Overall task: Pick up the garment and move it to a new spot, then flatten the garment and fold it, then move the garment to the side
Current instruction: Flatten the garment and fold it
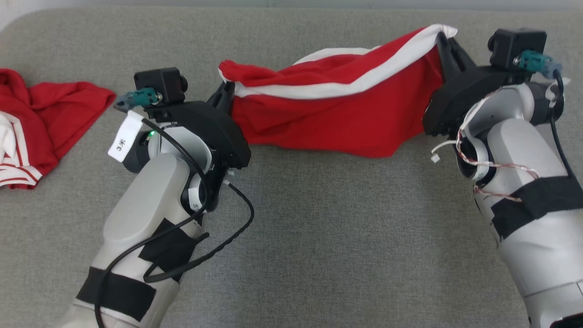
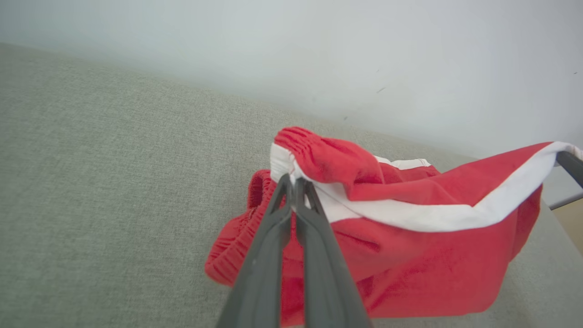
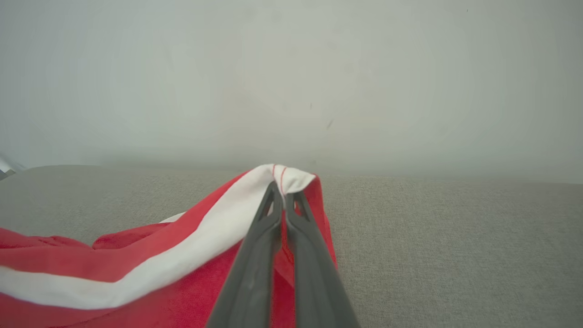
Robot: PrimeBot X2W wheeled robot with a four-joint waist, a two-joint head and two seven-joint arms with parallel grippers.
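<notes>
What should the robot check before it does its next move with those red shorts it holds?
1. Grip of left gripper on the shorts: shut on the gathered end. Ok.
2. Grip of right gripper: shut on the white-striped corner. Ok.
3. Cloth spread flat between the two grips: it sags and folds over itself near the left end. Not ok.
4. Lower edge lifted off the grey surface: it seems to drape onto it. Cannot tell.
5. Bare surface in front of the robot for laying the shorts down. Ok.
6. The other garment at the far left lies apart from the shorts. Ok.
</notes>
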